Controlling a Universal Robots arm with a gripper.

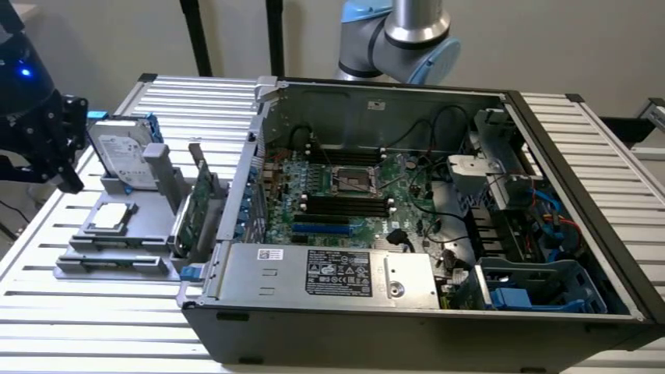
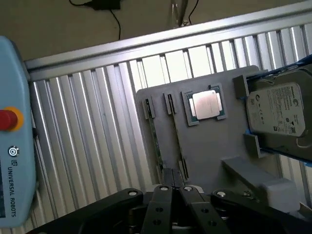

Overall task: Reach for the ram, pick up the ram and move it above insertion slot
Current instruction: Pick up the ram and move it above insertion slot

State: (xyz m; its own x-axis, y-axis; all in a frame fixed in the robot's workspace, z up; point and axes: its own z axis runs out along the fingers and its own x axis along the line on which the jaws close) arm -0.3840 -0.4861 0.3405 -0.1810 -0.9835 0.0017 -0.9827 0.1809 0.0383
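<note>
Your gripper point(image 2: 174, 178) hangs narrow (holding nothing) near the ram point(image 2: 155, 139), which you see standing on edge in the grey holder point(image 2: 209, 146) on the desk point(image 2: 97, 146)

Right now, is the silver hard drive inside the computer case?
No, the hard drive stands on the gray holder outside the computer case, at the exterior view's left.

The thin green circuit-board ram stick point(image 2: 153, 140) is held on edge in a groove of the grey holder plate point(image 2: 209, 146). The long black insertion slots point(image 1: 343, 204) are seen at the plate's three o'clock in the exterior view.
</note>
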